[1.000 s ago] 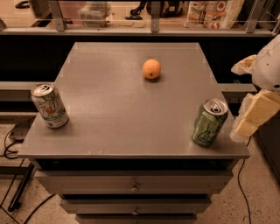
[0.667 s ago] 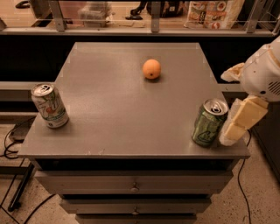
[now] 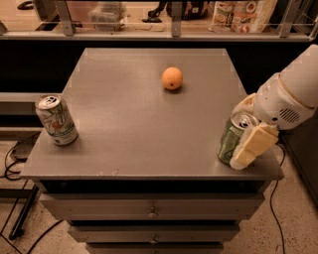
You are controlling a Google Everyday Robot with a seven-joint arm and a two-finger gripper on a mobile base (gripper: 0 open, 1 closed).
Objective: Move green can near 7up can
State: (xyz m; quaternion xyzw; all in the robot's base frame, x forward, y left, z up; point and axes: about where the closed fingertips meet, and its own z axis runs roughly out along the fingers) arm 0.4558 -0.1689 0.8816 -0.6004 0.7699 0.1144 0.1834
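The green can (image 3: 228, 144) stands upright near the table's front right corner. My gripper (image 3: 242, 133) has come in from the right and straddles it. One pale finger (image 3: 253, 146) lies across the can's front right side and the other shows behind its silver top. The jaws are open around the can, and the can rests on the table. The 7up can (image 3: 56, 120), white with green markings and a red spot, stands upright near the front left edge, far from the green can.
An orange (image 3: 172, 78) lies at the back middle of the grey table (image 3: 139, 129). Drawers sit under the tabletop. A shelf rail with packaged goods (image 3: 238, 15) runs behind. Cables lie on the floor at left and right.
My gripper has moved left from beside the table's right edge onto the green can, so its fingers now stand on both sides of it. The cans and orange have not moved.
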